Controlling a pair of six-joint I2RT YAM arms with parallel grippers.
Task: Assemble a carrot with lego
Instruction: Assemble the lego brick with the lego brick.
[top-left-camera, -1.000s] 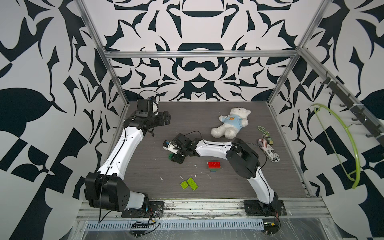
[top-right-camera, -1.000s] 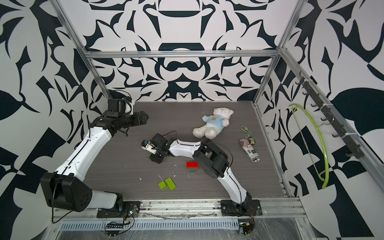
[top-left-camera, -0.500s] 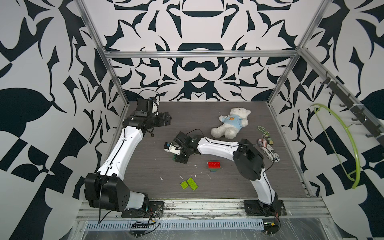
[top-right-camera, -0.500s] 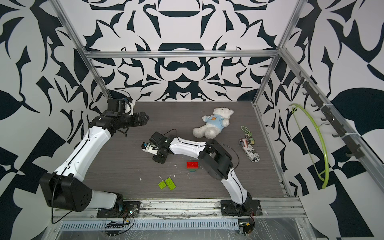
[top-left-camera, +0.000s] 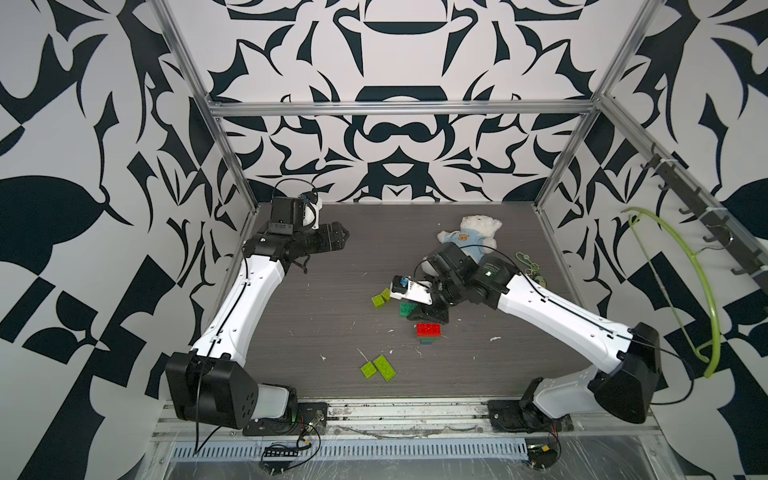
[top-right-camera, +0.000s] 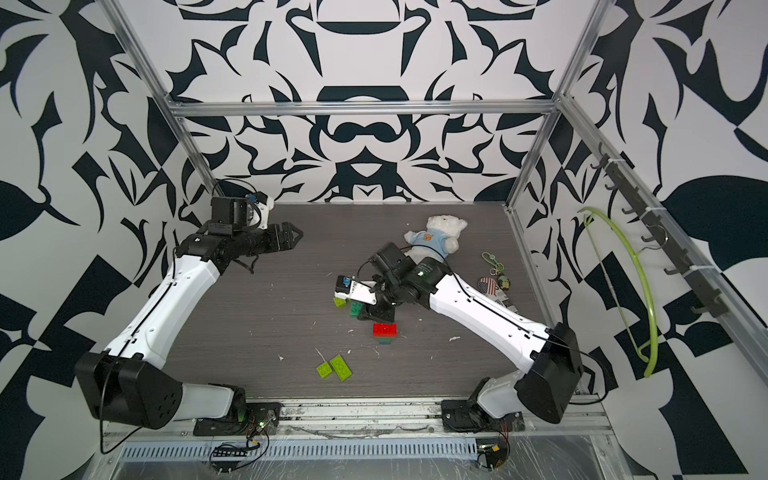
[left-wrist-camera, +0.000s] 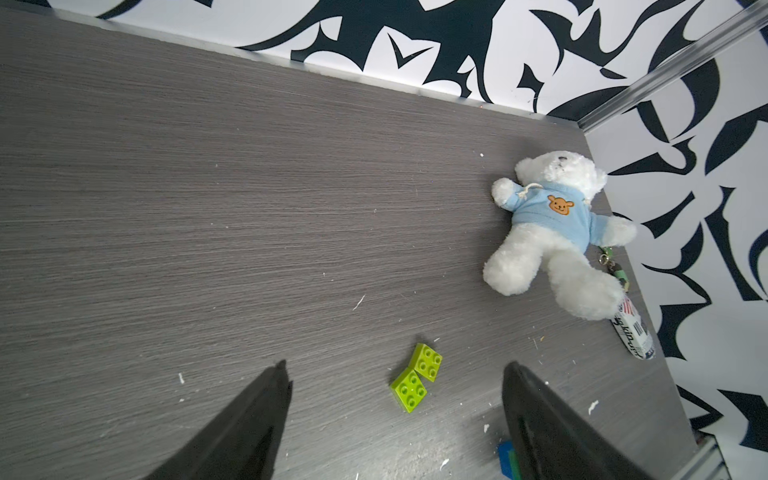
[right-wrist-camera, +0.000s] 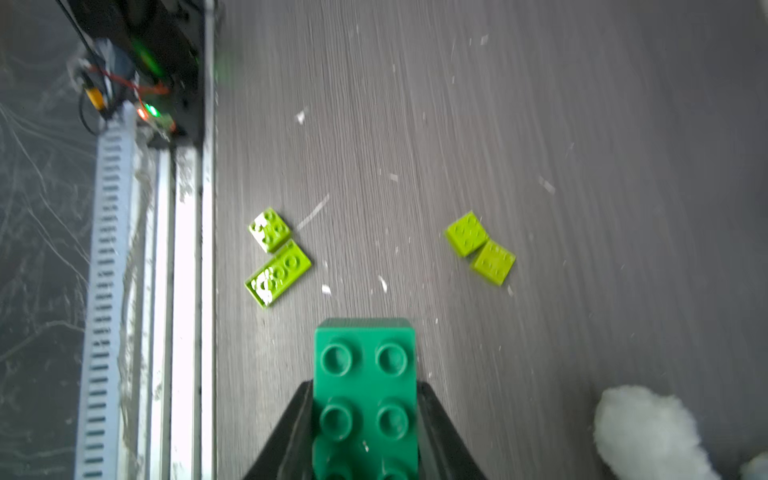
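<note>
Right gripper (top-left-camera: 415, 312), green brick (right-wrist-camera: 365, 374) nearer carrot (top-left-camera: 428, 330)

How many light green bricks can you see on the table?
4. A pair of lime squares touch mid-table; a third lime square and a lime oblong lie together near the front edge. The right arm might hide more.

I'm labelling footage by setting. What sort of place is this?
Probably a robot test cell: a left arm and right arm bolted to a front rail, an aluminium frame with patterned walls, toy bricks and a teddy bear on the table.
</note>
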